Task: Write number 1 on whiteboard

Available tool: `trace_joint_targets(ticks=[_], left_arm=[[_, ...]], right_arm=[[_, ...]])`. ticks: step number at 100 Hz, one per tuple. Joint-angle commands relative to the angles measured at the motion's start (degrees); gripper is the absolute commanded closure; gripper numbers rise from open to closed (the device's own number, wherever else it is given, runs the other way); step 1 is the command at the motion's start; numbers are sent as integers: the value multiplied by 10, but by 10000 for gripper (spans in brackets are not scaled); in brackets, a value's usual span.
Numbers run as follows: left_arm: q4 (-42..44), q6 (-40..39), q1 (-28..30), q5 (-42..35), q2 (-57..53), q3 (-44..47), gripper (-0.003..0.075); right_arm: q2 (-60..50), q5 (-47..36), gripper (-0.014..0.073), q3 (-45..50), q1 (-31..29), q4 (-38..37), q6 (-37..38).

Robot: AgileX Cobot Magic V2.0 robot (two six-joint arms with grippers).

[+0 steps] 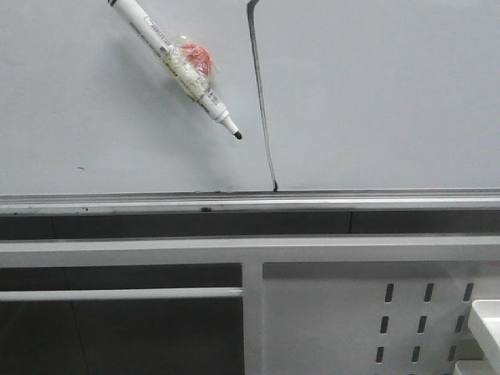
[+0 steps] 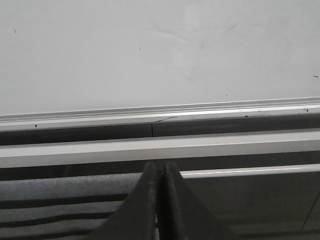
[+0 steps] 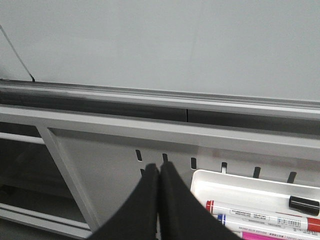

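**Stroke on board, both grippers closed and empty**

Nearest, right wrist view: right gripper (image 3: 159, 172), fingers pressed together, nothing between them. Just beyond, a white tray (image 3: 240, 187) holding a red-capped marker (image 3: 260, 215), a blue-capped one (image 3: 250, 223), a pink one partly cut off at the frame edge, and a loose black cap (image 3: 303, 204). Only this view shows the tray's contents; the front view catches just its corner.

Left wrist view: left gripper (image 2: 159, 172), fingers likewise pressed together, holding nothing. It faces a stretch of board with no stroke.

Middle: white perforated frame (image 1: 375, 312) with slots, below the silver ledge (image 1: 156, 205).

Far: whiteboard (image 1: 391, 101). The number 1 (image 1: 261, 101), thin and black, small hook at top, slants slightly and ends at the ledge. The right wrist view sees only its lower end at the frame edge. Front view alone shows a black marker (image 1: 176, 62), uncapped, tip down-right, wrapped with tape and something red, left of the stroke. No gripper touches it in view; what supports it, cannot tell.
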Motion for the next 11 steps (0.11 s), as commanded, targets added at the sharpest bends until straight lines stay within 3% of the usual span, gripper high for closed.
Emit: trace_joint_targets(ticks=[1,11], left_arm=[[-1,-5,2,-31,-11,21,740],[-1,-5,2,-31,-11,21,740]], right_arm=[[-14,-16,643,8,-2,-12,-1],[-14,-16,643,8,-2,-12,-1]])
